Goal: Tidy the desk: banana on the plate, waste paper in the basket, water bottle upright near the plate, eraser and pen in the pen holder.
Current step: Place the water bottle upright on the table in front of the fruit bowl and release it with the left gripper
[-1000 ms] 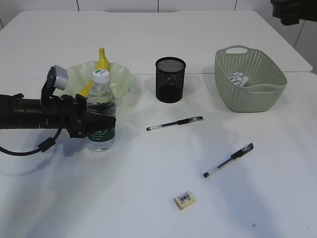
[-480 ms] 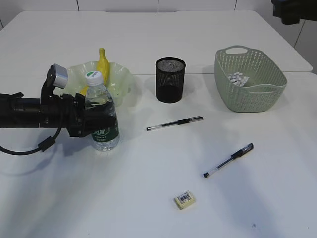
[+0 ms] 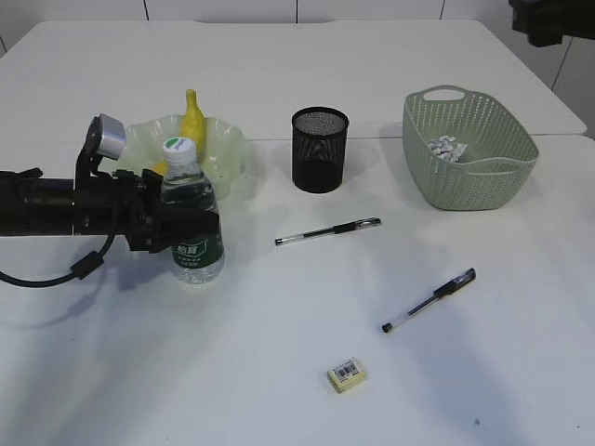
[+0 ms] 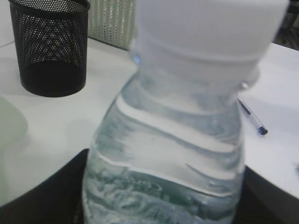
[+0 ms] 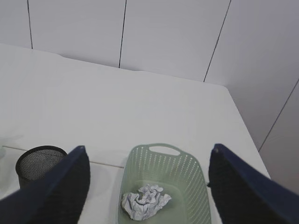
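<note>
1. The left gripper [image 3: 191, 230] reaches in level from the left edge of the desk [image 3: 279, 390] and is clenched around the water bottle [image 3: 191, 218] at the height of its dark green label; the left wrist view shows the dark jaws standing on either side of the bottle's body.
2. The bottle stands with its long axis nearly vertical, leaning slightly, white cap uppermost, its base at or just off the desk (contact cannot be told). It sits just in front of the plate [image 3: 228, 139], on which the banana [image 3: 192, 113] already lies.
3. The right gripper [image 5: 145, 186] hangs high above the far right of the desk with its jaws spread and nothing between them. Directly below it is the basket [image 3: 469, 167], with the waste paper [image 5: 145, 201] inside.
4. The relation that governs the coming move: the bottle is already inside the left claw, upright and beside the plate, so by my reckoning only a release and a straight pull-back to the left are needed.
5. Risk, as judged: the slight lean could tip the bottle when the jaws part.
6. Remaining items: two pens [image 3: 327, 231] [image 3: 429, 300] and the eraser [image 3: 347, 374] lie on the desk between the arms; the pen holder [image 3: 319, 149] stands behind them.
</note>
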`<state>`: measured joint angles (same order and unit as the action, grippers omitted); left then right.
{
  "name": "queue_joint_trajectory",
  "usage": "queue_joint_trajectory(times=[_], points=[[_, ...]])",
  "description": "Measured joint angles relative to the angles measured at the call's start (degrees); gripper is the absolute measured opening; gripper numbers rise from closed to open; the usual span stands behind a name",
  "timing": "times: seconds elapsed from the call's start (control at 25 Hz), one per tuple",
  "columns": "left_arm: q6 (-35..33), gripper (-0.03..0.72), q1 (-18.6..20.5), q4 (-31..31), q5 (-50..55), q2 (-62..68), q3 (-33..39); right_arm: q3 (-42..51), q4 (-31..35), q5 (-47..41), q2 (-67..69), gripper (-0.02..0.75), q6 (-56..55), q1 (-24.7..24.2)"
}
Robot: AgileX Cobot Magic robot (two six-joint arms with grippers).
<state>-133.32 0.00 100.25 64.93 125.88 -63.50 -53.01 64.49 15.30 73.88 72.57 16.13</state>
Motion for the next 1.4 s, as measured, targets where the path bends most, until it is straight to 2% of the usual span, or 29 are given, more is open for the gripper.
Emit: queue_joint_trajectory(times=[1.12,1.4], points=[[1.1,0.543,0.0,0.7,0.2,-2.5,0.0,0.0,0.0,0.1,0.0,0.587,0.7,0.0],[1.2,0.578,0.0,1.4,0.2,-2.5,0.0,0.0,-0.3,0.1,0.0,0.587,0.8,0.0]])
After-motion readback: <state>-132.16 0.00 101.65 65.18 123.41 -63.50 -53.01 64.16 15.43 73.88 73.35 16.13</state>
